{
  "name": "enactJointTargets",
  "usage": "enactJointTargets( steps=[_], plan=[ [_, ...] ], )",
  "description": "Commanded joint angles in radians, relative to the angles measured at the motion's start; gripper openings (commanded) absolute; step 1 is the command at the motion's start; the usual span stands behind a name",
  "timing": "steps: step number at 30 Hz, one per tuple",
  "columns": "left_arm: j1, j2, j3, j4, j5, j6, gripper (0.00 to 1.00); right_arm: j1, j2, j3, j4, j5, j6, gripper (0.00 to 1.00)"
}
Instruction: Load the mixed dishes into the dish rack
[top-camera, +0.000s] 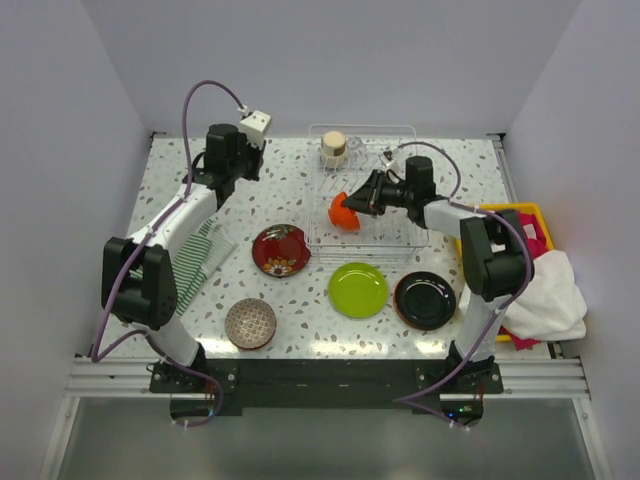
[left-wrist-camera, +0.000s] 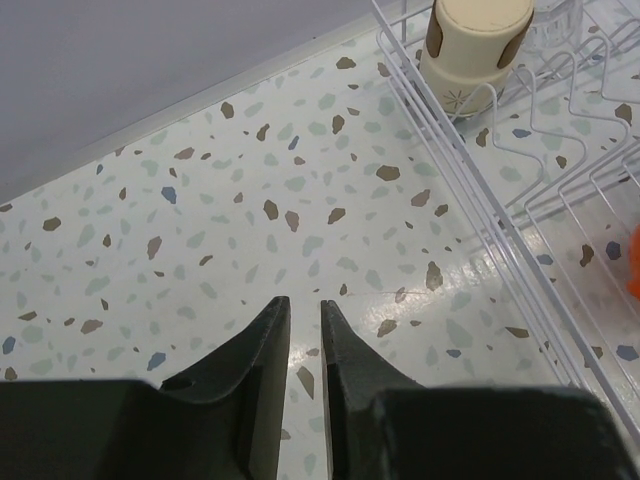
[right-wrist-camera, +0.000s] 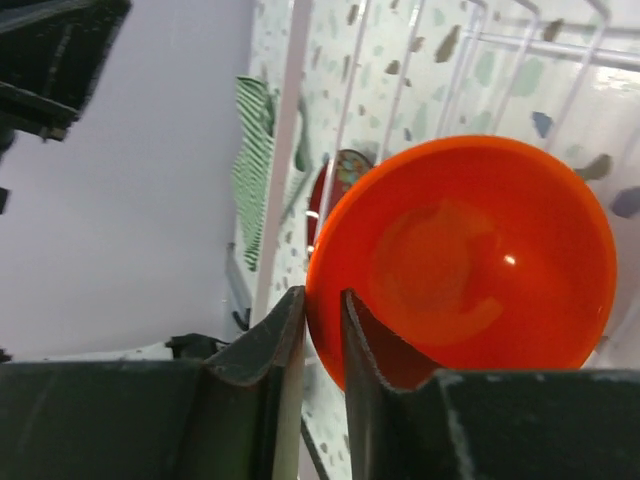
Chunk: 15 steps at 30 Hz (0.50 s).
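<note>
Left gripper hovering over the table beside the dish rack, jaws a slit apart, empty. Risk at right: orange bowl, on edge in the rack, tipping or rolling between wires if freed unpropped. Rim between right gripper's fingers; clamped or loose, unclear.

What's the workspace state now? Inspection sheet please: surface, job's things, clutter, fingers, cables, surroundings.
Surface: speckled table, no spills seen.
Job's things: rack holds beige cup, glass, orange bowl on edge; red plate, green plate, black plate, patterned bowl on table.
Clutter: striped cloth on table; yellow bin of cloths at right.
Fingers: left fingers slightly apart, empty, over bare table; right fingers astride orange bowl rim, clamp unclear.
Cables: purple cables loop off both arms; no snag seen.
Surroundings: plain walls; nothing else seen.
</note>
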<state>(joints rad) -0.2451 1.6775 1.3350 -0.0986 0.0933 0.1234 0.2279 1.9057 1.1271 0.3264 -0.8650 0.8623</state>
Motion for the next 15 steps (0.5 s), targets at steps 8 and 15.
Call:
enactJointTargets(
  steps=[8,15],
  plan=[
    [-0.005,0.019,-0.028,0.082,0.026,-0.033,0.25,-0.099,-0.089,0.079,-0.513,0.139,-0.399,0.00],
    [-0.005,0.018,-0.037,0.112,0.039,-0.030,0.25,-0.108,-0.108,0.089,-0.497,0.112,-0.384,0.00]
  ],
)
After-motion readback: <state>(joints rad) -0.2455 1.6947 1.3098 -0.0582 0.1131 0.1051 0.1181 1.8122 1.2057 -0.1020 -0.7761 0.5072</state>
